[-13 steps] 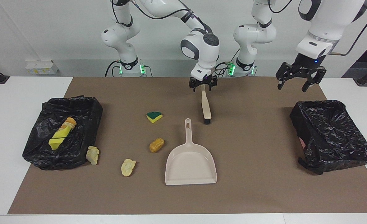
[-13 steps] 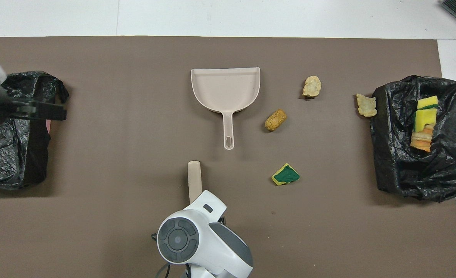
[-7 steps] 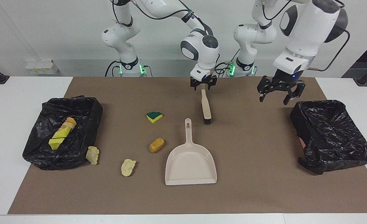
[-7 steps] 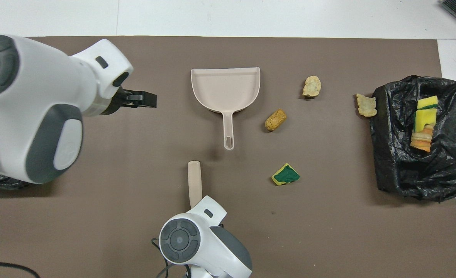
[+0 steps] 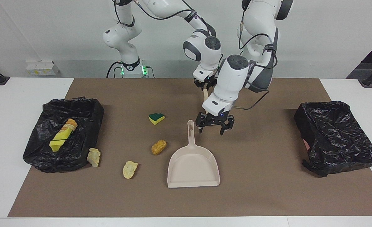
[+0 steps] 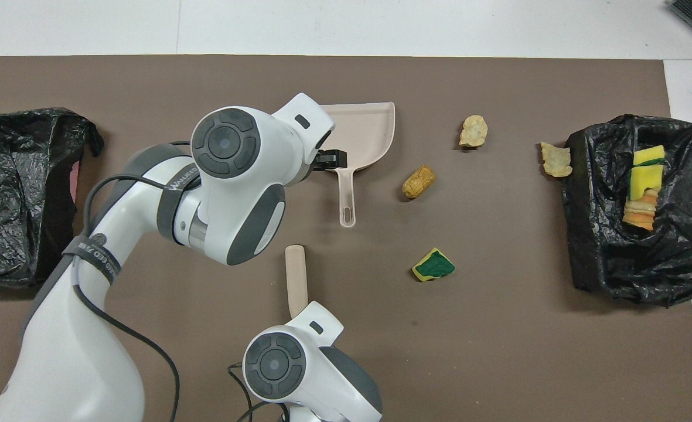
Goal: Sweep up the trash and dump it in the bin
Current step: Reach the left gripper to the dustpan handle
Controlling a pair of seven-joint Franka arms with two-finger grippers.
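Observation:
The trash lies loose on the brown mat: a yellow-and-green sponge wedge (image 5: 156, 118) (image 6: 433, 265), an orange-brown chunk (image 5: 158, 147) (image 6: 418, 181), a pale chunk (image 5: 129, 169) (image 6: 473, 130) and another pale chunk (image 5: 94, 157) (image 6: 556, 160) against the bin (image 5: 78, 108) (image 6: 592, 234) at the right arm's end. That bin holds yellow sponge pieces (image 5: 60, 140) and a bread chunk. My left gripper (image 5: 213, 126) is open and empty, well above the mat beside the beige dustpan's (image 5: 193, 167) (image 6: 369, 129) handle. My right gripper (image 5: 205, 85) is at the brush's (image 6: 295, 278) handle end.
A second black-lined bin (image 5: 337, 135) (image 6: 17, 193) stands at the left arm's end of the mat. The left arm hides most of the brush in the facing view and part of the dustpan in the overhead view.
My left arm has swung from above the bin at its own end to the middle of the mat and come down towards the dustpan handle. The right gripper, brush and trash have stayed put.

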